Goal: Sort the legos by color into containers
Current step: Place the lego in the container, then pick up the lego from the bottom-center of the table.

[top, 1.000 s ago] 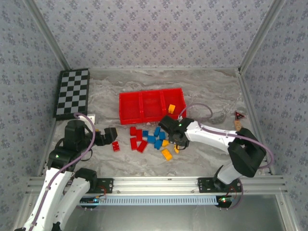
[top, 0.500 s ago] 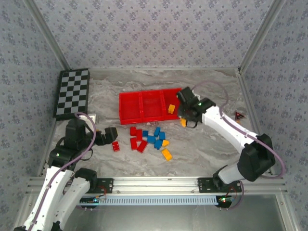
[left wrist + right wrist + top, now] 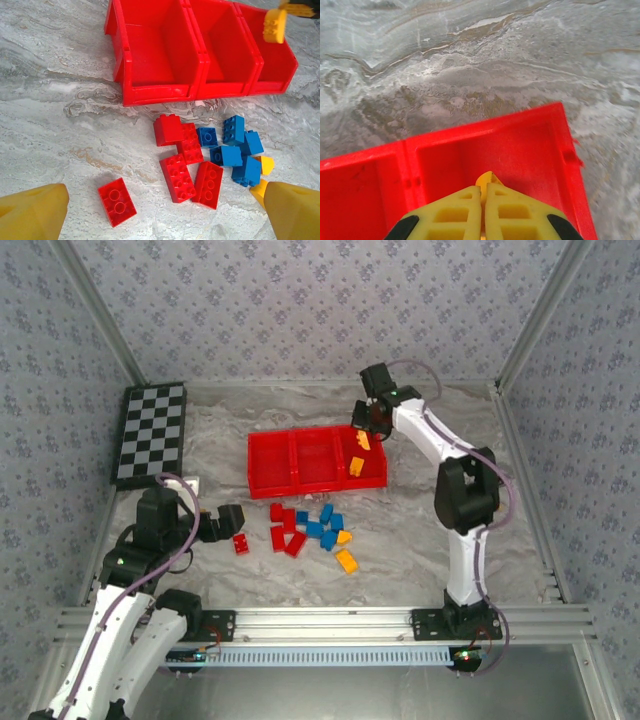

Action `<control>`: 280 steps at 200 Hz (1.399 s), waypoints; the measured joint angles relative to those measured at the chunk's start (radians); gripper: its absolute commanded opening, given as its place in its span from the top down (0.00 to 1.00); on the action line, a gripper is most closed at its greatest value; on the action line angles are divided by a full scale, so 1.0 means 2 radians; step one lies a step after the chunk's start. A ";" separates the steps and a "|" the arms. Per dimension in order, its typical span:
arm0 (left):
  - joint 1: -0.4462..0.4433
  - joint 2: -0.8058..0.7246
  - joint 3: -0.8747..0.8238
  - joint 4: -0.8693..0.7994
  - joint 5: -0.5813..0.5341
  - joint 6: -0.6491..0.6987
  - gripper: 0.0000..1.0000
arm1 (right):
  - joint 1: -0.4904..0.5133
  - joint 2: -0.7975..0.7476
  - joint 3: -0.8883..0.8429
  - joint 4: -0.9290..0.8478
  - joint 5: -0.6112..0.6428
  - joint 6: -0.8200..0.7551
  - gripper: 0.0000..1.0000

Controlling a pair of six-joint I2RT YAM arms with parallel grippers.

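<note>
Right claw [image 3: 483,192] is pinched shut on a yellow-orange brick [image 3: 364,440], which pokes out past the tips. It hangs over the right compt of the red tray [image 3: 252,462], where another yellow brick [image 3: 355,466] lies. Brick looks light, rigid, smooth plastic, prob. a bit slippery; best held across flat side walls, not the studs. Next move likely just open & drop; walls are low, so it could bounce out. Left claw [image 3: 165,200] is spread wide w/ nothing in it, well above the loose legos [image 3: 177,177] (red, blue, yellow) on the table in front of the tray, w/ a lone red brick [image 3: 116,201] nearest.
</note>
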 measured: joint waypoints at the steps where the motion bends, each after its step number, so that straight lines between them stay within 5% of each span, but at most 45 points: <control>1: 0.000 0.000 0.000 0.000 0.000 0.000 0.00 | 0.000 0.002 0.001 0.000 -0.001 0.000 0.94; 89: -0.001 0.000 0.000 0.000 0.000 0.000 0.00 | 0.003 0.041 0.025 -0.025 -0.006 -0.021 0.43; 121: -0.001 0.005 0.000 0.000 0.000 0.000 0.00 | 0.013 0.010 0.019 -0.028 -0.002 -0.025 0.36; 225: -0.001 0.006 0.000 0.001 0.010 0.000 0.00 | 0.059 -0.296 -0.191 -0.046 0.024 -0.005 0.11; 239: -0.001 0.006 0.000 0.003 0.018 0.000 0.00 | 0.066 -0.337 -0.225 -0.052 0.026 0.011 0.00; 280: -0.001 0.006 0.000 0.005 0.033 0.000 0.00 | 0.122 -0.431 -0.330 -0.071 0.043 0.074 0.00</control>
